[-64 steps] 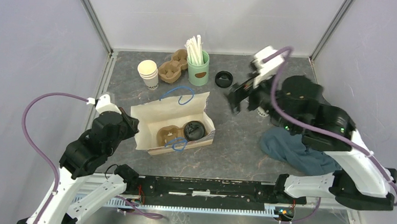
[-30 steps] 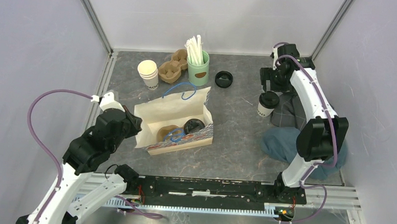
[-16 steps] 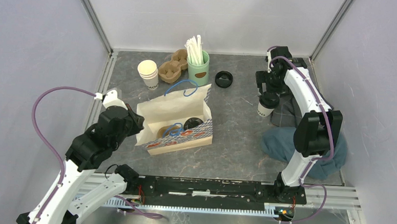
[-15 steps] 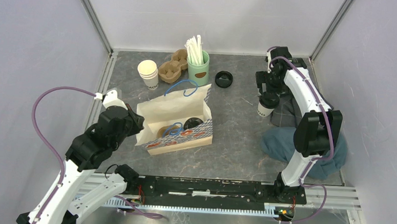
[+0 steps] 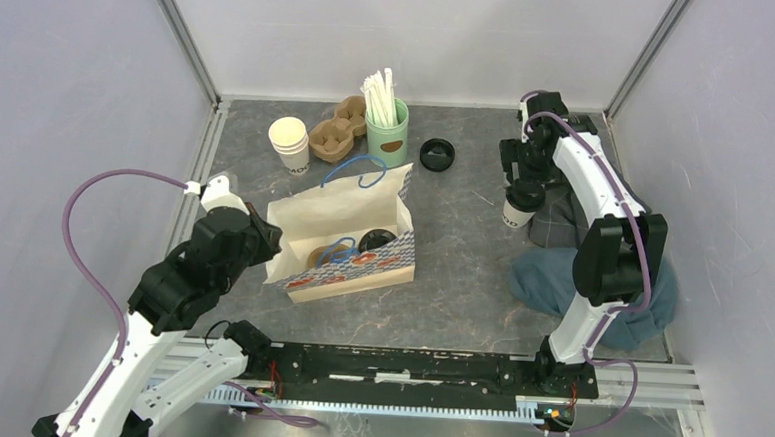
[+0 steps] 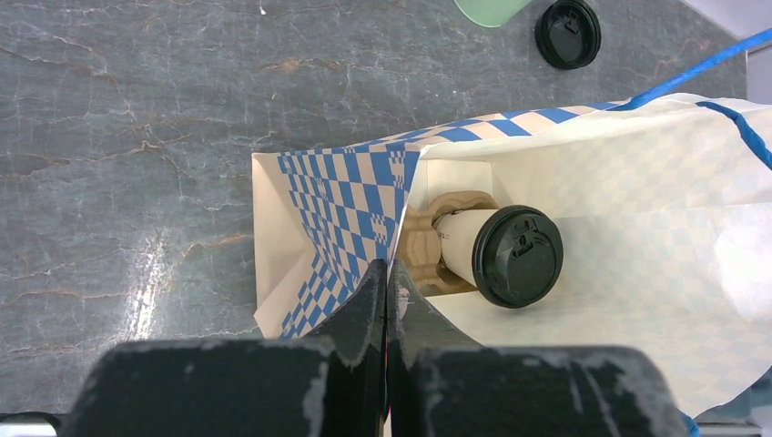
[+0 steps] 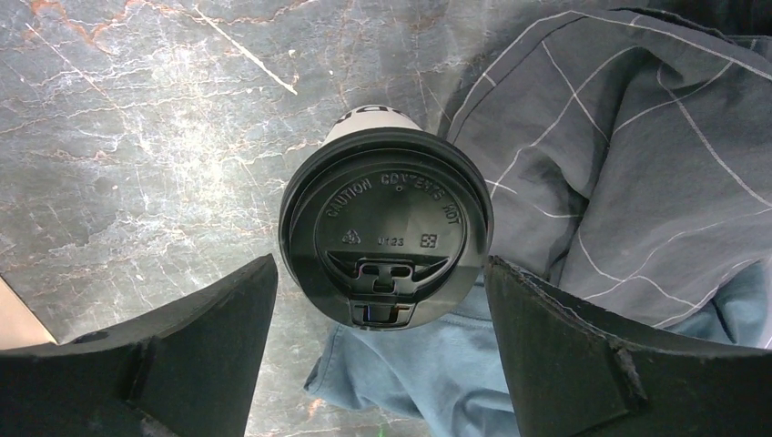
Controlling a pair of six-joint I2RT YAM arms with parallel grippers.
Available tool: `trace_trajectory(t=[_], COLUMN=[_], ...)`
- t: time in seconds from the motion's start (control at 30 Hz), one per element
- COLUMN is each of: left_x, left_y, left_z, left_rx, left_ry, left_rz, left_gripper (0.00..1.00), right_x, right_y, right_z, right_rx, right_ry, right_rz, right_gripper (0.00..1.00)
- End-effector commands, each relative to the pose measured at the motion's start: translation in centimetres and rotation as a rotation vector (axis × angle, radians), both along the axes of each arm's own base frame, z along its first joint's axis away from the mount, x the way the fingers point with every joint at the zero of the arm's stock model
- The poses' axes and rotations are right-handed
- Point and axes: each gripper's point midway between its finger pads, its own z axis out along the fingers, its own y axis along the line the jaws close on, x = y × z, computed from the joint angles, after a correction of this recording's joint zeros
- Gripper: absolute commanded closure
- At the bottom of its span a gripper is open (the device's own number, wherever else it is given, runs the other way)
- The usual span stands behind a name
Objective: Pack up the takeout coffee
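Note:
A takeout coffee (image 5: pixel 516 206), a white cup with dark print and a black lid (image 7: pixel 386 226), stands at the back right beside a cloth. My right gripper (image 5: pixel 523 183) hangs just above it, open, with its fingertips (image 7: pixel 238 300) on either side of the lid and not touching. My left gripper (image 5: pixel 266 240) is shut on the left rim of the blue-checked paper bag (image 6: pixel 348 208) and holds it open. Inside the bag (image 5: pixel 339 211) a second lidded coffee (image 6: pixel 503 256) sits in a brown cardboard carrier (image 6: pixel 421 248); it also shows in the top view (image 5: pixel 374 243).
A grey and blue cloth (image 5: pixel 589 279) lies right of the cup (image 7: pixel 637 137). At the back stand stacked lidless white cups (image 5: pixel 289 141), spare cardboard carriers (image 5: pixel 336 134), a green holder of white sticks (image 5: pixel 386 128) and a loose black lid (image 5: pixel 437 154). Walls enclose the table.
My right arm came down from high above the table and settled open over the cup. My left gripper stayed shut on the bag's rim, and the bag stands more upright.

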Motion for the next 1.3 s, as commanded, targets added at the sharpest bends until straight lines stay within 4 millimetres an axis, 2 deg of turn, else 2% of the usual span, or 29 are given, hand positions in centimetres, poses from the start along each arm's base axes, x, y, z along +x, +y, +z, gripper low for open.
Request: trace_trajectory(t=[0.0,0.7,1.27], left_x=[0.3,0.3,0.4], left_y=[0.0,0.0,0.0], left_z=[0.6,0.6,0.6], left_rx=[0.019,0.022,0.024], left_ry=[-0.037,-0.037,-0.038], left_rz=[-0.018,-0.017,-0.019], left_gripper=[0.98,0.98,0.98], right_x=[1.2,1.4,0.7], right_y=[-0.5,-0.9,-1.3], right_z=[0.7,-0.7,-2.0], right_rx=[-0.011,0.011,0.017], right_ry=[-0.043,-0.015,0.010], right_rz=[-0.014,-0.013,-0.019], right_gripper=[0.10,0.11,0.11])
